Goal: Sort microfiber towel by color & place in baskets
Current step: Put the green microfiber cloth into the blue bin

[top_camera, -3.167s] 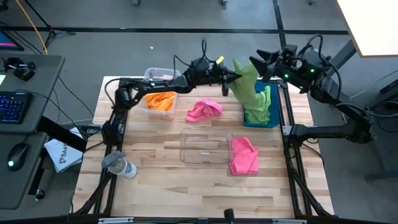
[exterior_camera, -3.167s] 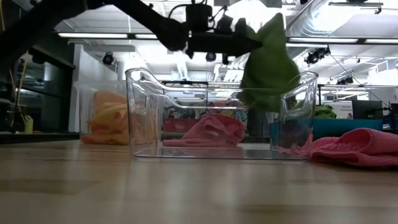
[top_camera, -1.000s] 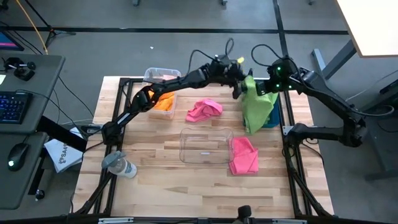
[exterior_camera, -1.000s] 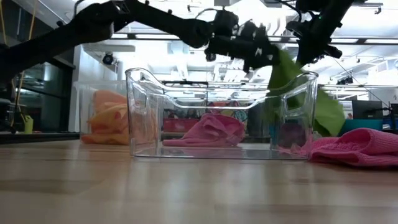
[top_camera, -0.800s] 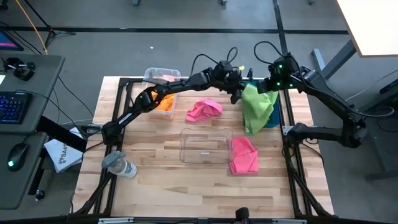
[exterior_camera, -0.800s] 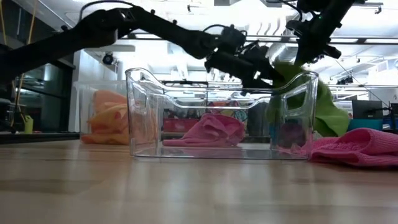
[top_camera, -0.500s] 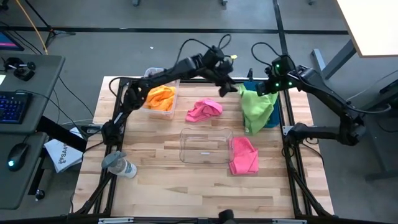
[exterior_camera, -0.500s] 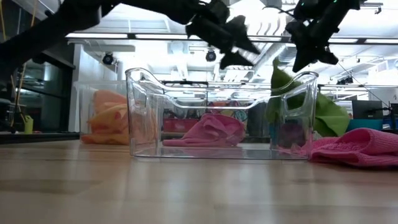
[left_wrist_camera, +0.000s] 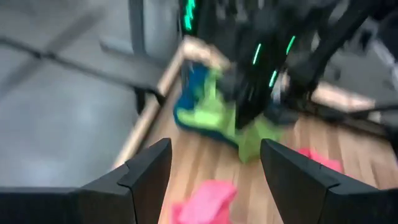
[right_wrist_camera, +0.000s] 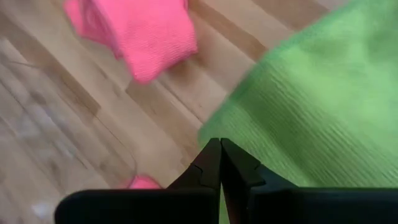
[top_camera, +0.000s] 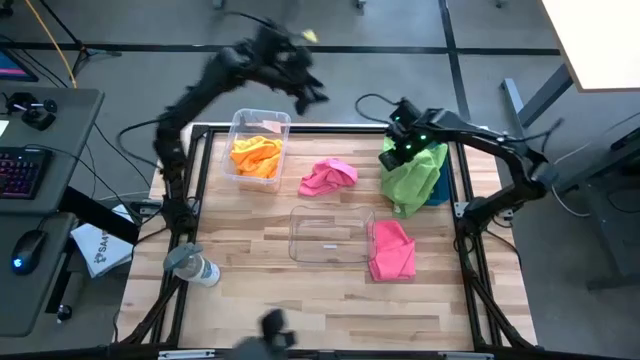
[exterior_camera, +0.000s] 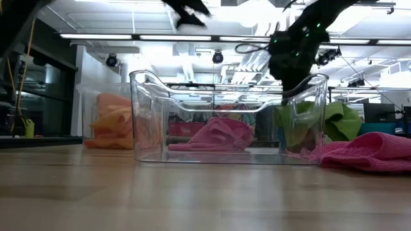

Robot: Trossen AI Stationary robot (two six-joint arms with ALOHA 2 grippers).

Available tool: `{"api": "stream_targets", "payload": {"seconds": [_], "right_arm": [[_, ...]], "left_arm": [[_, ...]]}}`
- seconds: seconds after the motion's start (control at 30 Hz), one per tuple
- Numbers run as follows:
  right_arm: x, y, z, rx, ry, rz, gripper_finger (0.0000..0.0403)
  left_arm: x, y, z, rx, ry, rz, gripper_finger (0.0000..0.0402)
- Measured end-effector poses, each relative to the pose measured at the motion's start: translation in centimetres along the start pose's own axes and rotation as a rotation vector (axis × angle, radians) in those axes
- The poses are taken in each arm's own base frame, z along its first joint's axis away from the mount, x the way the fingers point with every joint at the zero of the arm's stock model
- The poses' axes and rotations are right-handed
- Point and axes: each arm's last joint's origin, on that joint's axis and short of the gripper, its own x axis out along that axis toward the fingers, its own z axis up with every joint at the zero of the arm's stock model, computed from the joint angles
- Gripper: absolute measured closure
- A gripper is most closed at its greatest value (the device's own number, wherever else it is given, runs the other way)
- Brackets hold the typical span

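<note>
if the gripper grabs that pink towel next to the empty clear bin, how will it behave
The pink towel lies rumpled in soft folds, so it will probably droop limply from wherever it is pinched. It looks light. Pushed, it would likely bunch up rather than slide, and it touches the empty clear bin, which might shift.

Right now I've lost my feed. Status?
Left gripper open, raised behind table. Right gripper shut, on green towel draped over blue basket. Nothing blocking.
</note>
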Motion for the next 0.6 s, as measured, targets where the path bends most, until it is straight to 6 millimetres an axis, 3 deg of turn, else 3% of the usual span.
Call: {"api": "stream_targets", "payload": {"seconds": [0.1, 0.2, 0.4, 0.6], "right_arm": [[1.7, 0.2, 0.4, -0.007, 0.025, -0.056, 0.0403], [2.2, 0.2, -0.2, -0.014, 0.071, -0.195, 0.0403], [-0.3, 0.5, -2.3, -0.041, 0.112, -0.403, 0.0403], [0.0, -1.0, -3.2, -0.023, 0.166, -0.541, 0.0403]], "left_arm": [[-5.8, 0.4, 0.9, 0.028, -0.116, 0.07, 0.0168], [-9.7, 0.4, 1.1, 0.039, -0.185, 0.135, 0.0168], [-15.5, -1.0, 1.1, 0.111, -0.295, 0.246, 0.0168], [-18.2, -1.6, 0.8, 0.174, -0.322, 0.349, 0.0168]]}}
